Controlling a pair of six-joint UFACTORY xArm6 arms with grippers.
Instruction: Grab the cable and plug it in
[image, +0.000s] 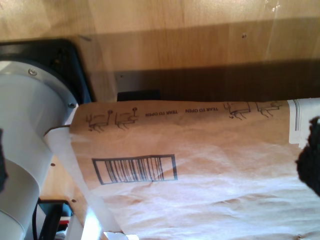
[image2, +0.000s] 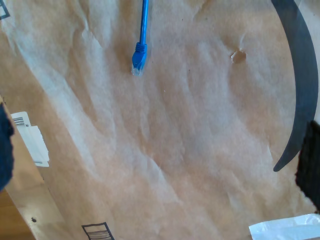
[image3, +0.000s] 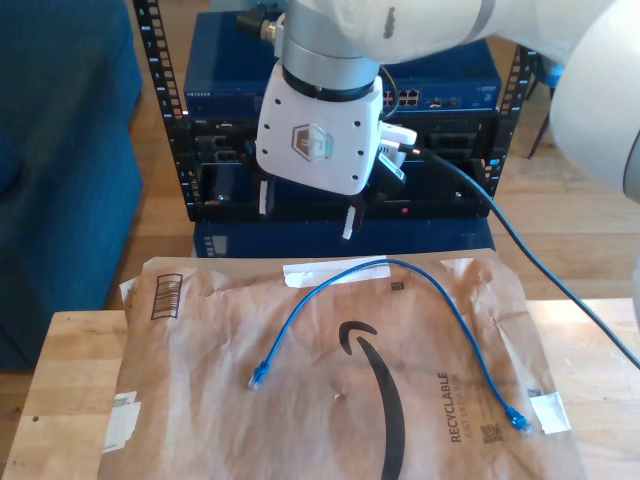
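Observation:
The cable is thin and bright blue and lies in an arc on a brown paper mailer. One plug lies toward the exterior view's left, the other plug toward its right. My second gripper looks straight down on the mailer, open, dark fingertips wide apart and the plug well clear of them. My first gripper is open over the mailer's barcode. My right gripper hangs open above the mailer's far edge.
A rack of blue and black network gear with ports stands behind the table. A thick black robot cable crosses in front of it. A white arm column stands on the wooden table. A blue seat is at the exterior view's left.

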